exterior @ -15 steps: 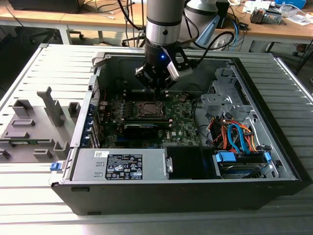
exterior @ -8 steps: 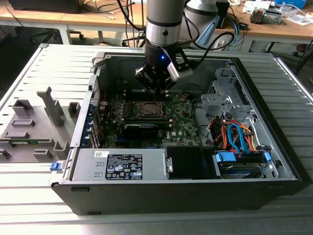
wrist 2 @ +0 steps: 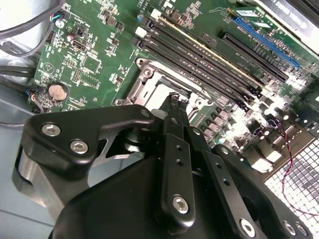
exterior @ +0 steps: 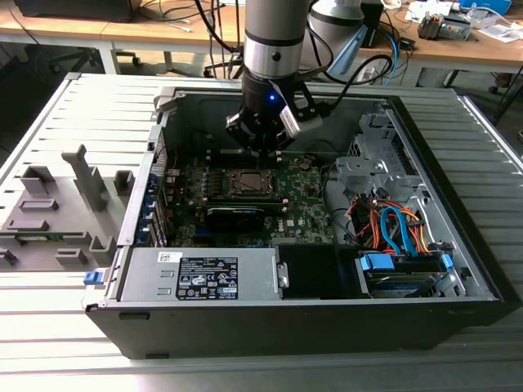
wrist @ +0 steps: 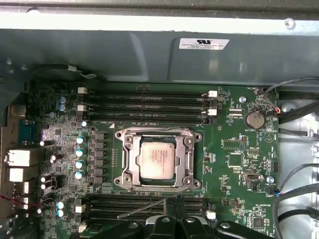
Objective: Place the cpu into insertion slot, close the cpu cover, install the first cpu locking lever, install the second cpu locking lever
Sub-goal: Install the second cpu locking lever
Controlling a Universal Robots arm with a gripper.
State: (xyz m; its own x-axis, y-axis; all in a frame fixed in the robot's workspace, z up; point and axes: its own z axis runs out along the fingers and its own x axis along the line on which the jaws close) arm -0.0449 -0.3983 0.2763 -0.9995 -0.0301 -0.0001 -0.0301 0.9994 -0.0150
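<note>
The small flat square cpu (wrist: 157, 160) w/ dull silver-grey metal top sits inside the insertion slot (wrist: 130, 162), a square black socket w/ thin metal rim, approx. at the centre of the green circuit board (wrist: 234, 164). The cpu cover (wrist: 158, 137), a thin silver-grey metal frame plate w/ cut-out centre, lies flat over the socket, framing the chip; chip top shows through the cut-out. A thin metal wire lever (wrist: 149, 205) runs at a slant from the socket's corner toward the fingers, raised off the board, not latched.

Long black memory slots (wrist: 149, 107) w/ white end clips lie in parallel rows on one side of the socket; more black slots (wrist: 134, 204) on the opposite side. A round silver coin battery (wrist: 255, 118) sits on the board, well apart from the socket.

In the second wrist view the black metal gripper (wrist 2: 178, 99) hangs just above the socket's edge, fingers (wrist 2: 172, 107) pressed together to a narrow tip; whether anything is pinched there, cannot tell.

In the exterior view the gripper (exterior: 263, 147) on the silver-and-grey arm (exterior: 274, 41) reaches down into the open black computer case (exterior: 310, 318), directly above the socket (exterior: 248, 183). The case rests on a ribbed grey desk (exterior: 82, 106). A grey plastic fixture block (exterior: 57, 212) stands on the desk toward the exterior view's left.
</note>
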